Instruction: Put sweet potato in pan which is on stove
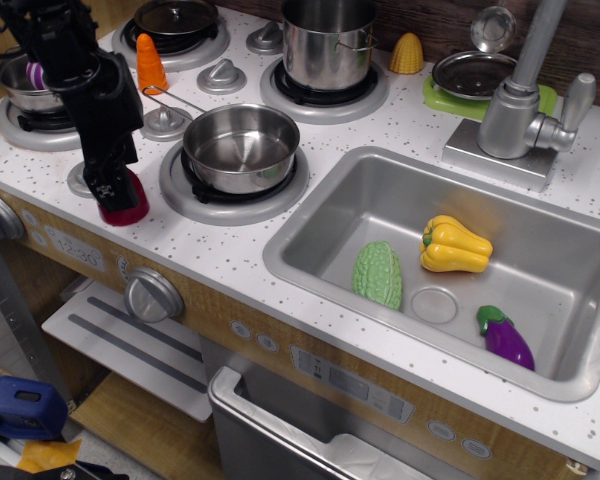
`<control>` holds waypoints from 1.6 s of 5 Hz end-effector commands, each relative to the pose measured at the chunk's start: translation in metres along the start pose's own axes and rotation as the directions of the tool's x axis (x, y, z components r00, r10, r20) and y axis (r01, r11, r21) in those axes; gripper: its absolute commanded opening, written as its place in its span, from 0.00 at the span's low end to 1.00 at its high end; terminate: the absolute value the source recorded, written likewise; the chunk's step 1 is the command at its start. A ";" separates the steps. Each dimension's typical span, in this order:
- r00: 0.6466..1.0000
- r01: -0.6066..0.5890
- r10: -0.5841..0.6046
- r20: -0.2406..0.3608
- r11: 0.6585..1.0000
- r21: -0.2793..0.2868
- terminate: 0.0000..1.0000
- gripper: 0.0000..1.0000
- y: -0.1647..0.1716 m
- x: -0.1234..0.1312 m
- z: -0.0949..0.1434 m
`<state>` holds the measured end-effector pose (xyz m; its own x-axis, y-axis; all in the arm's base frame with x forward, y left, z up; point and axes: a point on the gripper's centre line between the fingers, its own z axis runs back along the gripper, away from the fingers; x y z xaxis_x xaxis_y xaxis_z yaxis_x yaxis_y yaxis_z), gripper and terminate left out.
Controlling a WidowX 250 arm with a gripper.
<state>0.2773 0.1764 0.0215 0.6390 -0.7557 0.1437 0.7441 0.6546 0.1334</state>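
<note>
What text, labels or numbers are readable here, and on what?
No text reads clearly.
Display panel on the front, below the sweet potato: digit-like marks, too blurred to read.
Gripper: small white marks on the black body, not legible.
Front panel under the sink: button shapes, no readable label.
Knobs, pan and pots: no visible text.
</note>
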 end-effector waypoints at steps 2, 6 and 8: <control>0.999 -0.046 0.045 0.021 0.998 0.041 0.00 1.00 0.004 -0.011 -0.005; 0.999 -0.005 0.013 -0.046 0.984 0.176 0.00 0.00 0.013 0.044 0.068; 0.996 0.075 -0.082 0.024 0.976 0.205 0.00 0.00 0.030 0.104 0.069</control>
<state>0.3569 0.1152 0.0882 0.5813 -0.7943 0.1763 0.7400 0.6062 0.2914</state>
